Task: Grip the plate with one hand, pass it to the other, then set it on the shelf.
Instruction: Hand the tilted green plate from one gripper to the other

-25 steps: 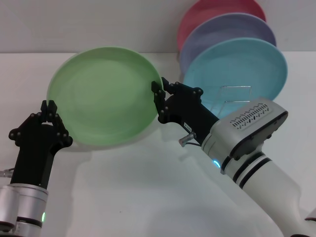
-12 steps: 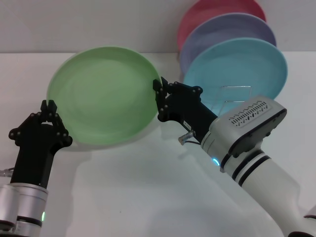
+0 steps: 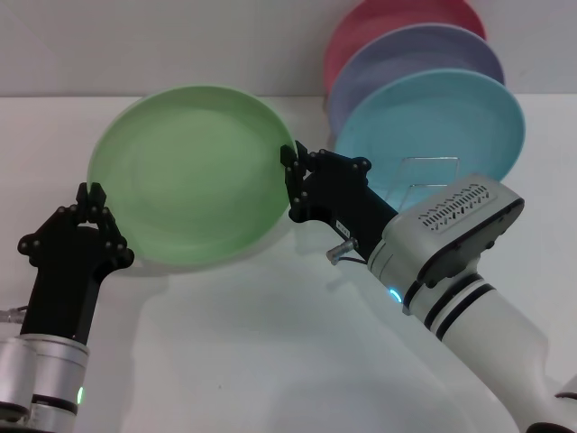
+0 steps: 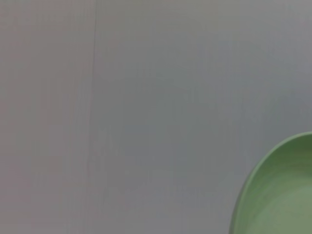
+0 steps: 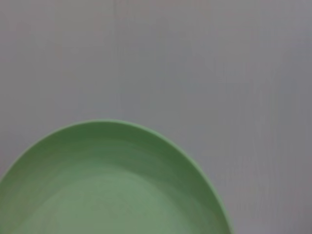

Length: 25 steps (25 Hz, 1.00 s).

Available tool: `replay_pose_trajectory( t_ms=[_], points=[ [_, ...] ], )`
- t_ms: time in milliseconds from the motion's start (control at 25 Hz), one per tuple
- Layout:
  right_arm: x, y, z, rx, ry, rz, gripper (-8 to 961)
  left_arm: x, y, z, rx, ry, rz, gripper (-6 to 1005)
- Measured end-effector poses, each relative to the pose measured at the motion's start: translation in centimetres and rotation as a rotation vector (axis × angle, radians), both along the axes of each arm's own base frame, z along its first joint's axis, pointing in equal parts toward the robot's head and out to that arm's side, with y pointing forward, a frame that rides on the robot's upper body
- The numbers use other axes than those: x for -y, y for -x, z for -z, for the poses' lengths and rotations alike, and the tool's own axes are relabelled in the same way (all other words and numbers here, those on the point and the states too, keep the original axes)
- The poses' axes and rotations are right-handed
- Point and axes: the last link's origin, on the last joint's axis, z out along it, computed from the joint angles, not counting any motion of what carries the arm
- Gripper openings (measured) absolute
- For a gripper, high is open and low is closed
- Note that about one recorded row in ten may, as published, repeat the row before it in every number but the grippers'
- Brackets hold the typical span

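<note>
The light green plate [image 3: 194, 171] is held up, tilted, over the white table. My right gripper [image 3: 290, 159] is shut on its right rim. My left gripper [image 3: 90, 193] stands at the plate's lower left rim, its fingers closed on it and holding the plate. The plate shows at the corner of the left wrist view [image 4: 282, 195] and fills the lower part of the right wrist view [image 5: 107, 185]. The silver wire shelf [image 3: 425, 177] stands behind my right arm, at the right.
A light blue plate [image 3: 442, 122], a lavender plate [image 3: 424, 54] and a pink plate [image 3: 397, 18] stand upright in the shelf at the back right. The white table [image 3: 270, 361] lies below, and a grey wall is behind.
The green plate has stayed in place. The left arm has stayed still.
</note>
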Motion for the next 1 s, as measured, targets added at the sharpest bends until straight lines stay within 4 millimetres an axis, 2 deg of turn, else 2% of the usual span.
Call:
replay_pose_trajectory(
  t_ms=[1000],
  points=[
    [-0.21,-0.21,-0.08,0.001,-0.003,0.016,25,-0.11,-0.10,0.31,-0.004,0.024,0.016,122]
  ],
)
